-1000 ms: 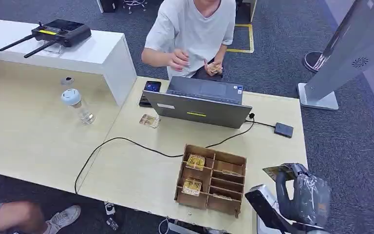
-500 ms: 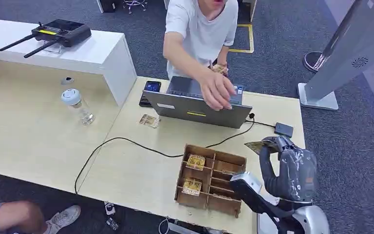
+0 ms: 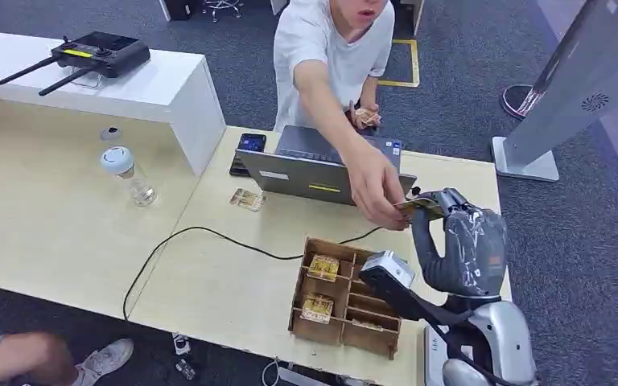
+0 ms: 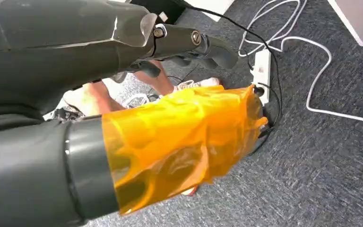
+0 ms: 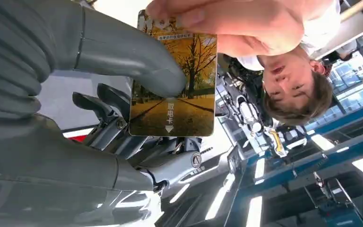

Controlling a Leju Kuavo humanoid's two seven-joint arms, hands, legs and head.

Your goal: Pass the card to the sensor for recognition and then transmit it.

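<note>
Yellow card (image 5: 179, 85) pinched in right hand (image 3: 459, 241), person's hand (image 3: 378, 193) gripping it

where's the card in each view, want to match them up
Head view: the card is right of centre, above the wooden box, between the right hand and the person's hand.
Right wrist view: the card is centre-top, under the grey thumb.
Left wrist view: I see no card.
Shared landmark: the person's hand pinching the card's far edge.

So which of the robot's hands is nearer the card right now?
Right. The right hand holds the card above the table, where a person's hand grips its other end. The left hand hangs low over the carpet, away from the card.
</note>
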